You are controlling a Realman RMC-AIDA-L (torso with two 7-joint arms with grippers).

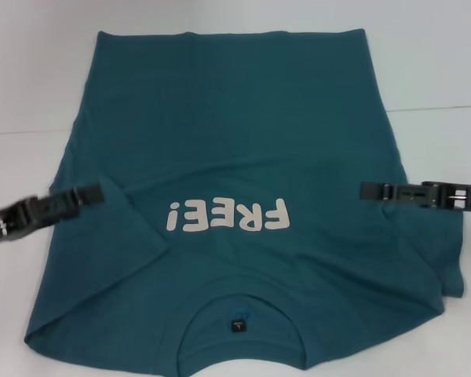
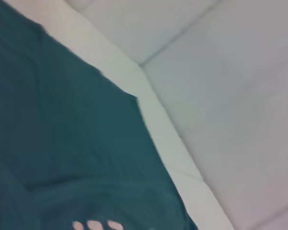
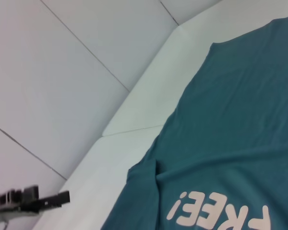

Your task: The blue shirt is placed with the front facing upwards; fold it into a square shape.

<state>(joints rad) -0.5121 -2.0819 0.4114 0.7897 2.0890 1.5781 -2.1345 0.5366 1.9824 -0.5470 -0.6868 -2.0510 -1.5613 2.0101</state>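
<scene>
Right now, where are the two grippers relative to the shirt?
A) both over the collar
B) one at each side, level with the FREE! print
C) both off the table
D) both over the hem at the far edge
B: in the head view the left gripper sits at the shirt's left side and the right gripper at its right side, both level with the FREE! print.

A plain lab-like workspace: bare white table (image 1: 31, 86) above a pale tiled floor (image 3: 62, 72)
</scene>
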